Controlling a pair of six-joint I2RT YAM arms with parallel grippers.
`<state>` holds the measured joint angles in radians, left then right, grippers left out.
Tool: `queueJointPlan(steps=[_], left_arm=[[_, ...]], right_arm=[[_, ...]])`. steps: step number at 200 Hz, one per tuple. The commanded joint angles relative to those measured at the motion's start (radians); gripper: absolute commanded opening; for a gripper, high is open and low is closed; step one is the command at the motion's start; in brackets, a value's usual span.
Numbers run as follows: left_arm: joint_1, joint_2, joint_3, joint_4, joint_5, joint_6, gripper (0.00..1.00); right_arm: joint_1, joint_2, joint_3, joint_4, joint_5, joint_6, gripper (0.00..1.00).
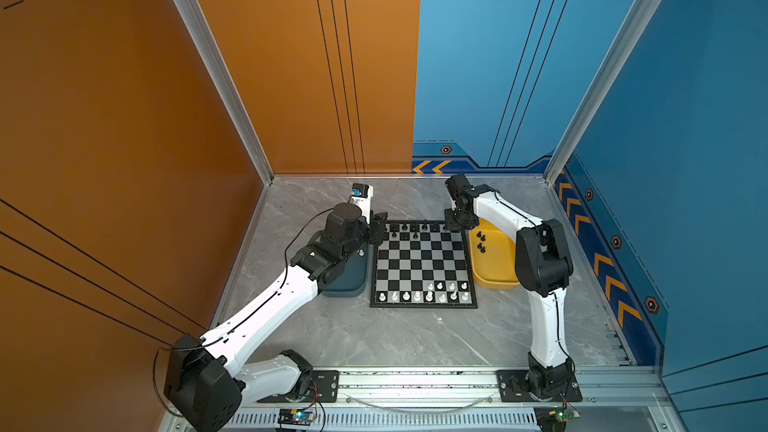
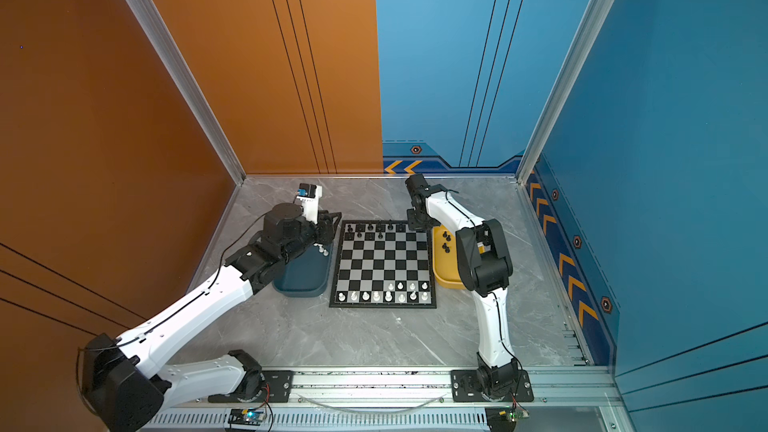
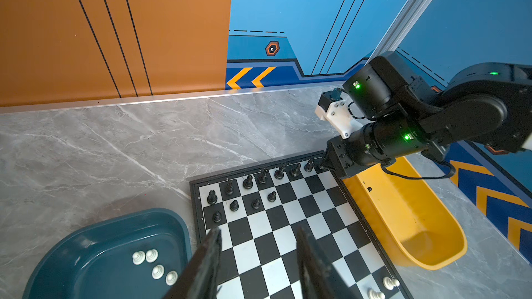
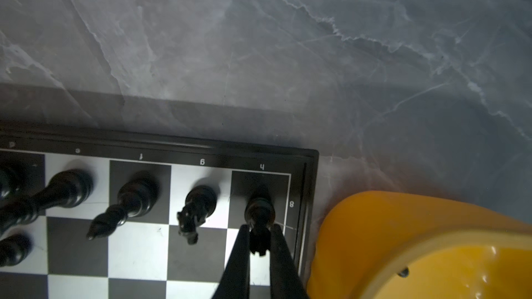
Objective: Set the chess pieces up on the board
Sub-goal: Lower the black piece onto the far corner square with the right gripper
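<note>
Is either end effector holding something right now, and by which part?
The right end effector pinches a small black plastic chess piece by its head, at the checkered chessboard's corner square. The left end effector is open and empty.

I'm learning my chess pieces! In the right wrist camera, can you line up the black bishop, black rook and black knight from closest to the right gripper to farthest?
1. black rook: on the corner square marked h, pinched by the right gripper.
2. black knight: on the next square along the back row, marked g.
3. black bishop: one square further along, marked f, farthest of the three.
</note>
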<state>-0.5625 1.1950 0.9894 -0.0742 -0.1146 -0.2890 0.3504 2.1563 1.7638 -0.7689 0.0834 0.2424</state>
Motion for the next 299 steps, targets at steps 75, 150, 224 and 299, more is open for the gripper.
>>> queueJointPlan(steps=[75, 150, 224, 299], left_arm=[[0.011, 0.005, 0.011, -0.009, 0.015, -0.007, 0.44], [0.012, 0.000, 0.007, -0.010, 0.015, -0.006, 0.44], [0.012, -0.003, 0.006, -0.013, 0.015, -0.006, 0.44], [0.013, -0.006, 0.004, -0.015, 0.015, -0.006, 0.44]], right_arm=[[-0.011, 0.029, 0.028, -0.022, -0.004, 0.005, 0.00], [-0.011, 0.045, 0.057, -0.023, -0.009, 0.008, 0.01], [-0.011, 0.048, 0.046, -0.024, -0.017, 0.009, 0.12], [-0.011, 0.048, 0.043, -0.023, -0.023, 0.011, 0.23]])
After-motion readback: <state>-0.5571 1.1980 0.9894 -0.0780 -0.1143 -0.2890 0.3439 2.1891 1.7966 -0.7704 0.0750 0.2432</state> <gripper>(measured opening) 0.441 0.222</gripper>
